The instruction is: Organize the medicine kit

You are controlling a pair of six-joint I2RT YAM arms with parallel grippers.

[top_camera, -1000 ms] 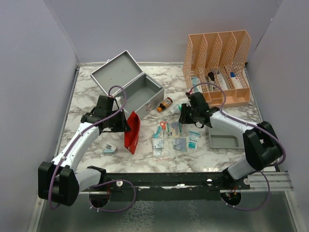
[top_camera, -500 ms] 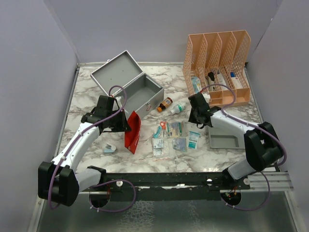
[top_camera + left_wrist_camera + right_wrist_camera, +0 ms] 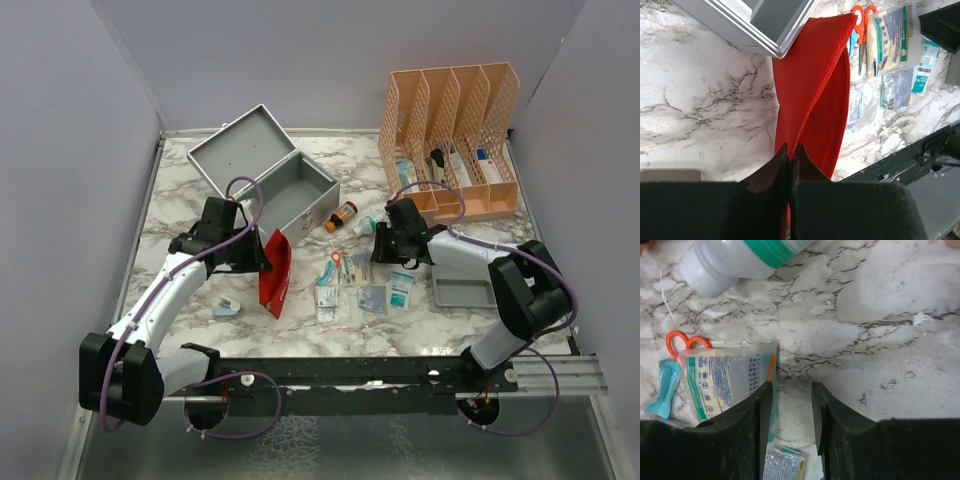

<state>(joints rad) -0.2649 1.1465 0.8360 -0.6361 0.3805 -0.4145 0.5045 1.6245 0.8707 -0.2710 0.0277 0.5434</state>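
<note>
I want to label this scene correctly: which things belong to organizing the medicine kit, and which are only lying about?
Belong: medicine kit, red pouch, scissors, white bottle, brown bottle, sachets.
Probably just lying about: orange file organizer, small grey tray.

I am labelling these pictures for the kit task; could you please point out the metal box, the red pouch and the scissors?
Metal box (image 3: 298, 188): top view, bare inside floor.
Red pouch (image 3: 815, 100): left wrist view, middle of the fabric.
Scissors (image 3: 861, 37): left wrist view, where handles meet blades.
</note>
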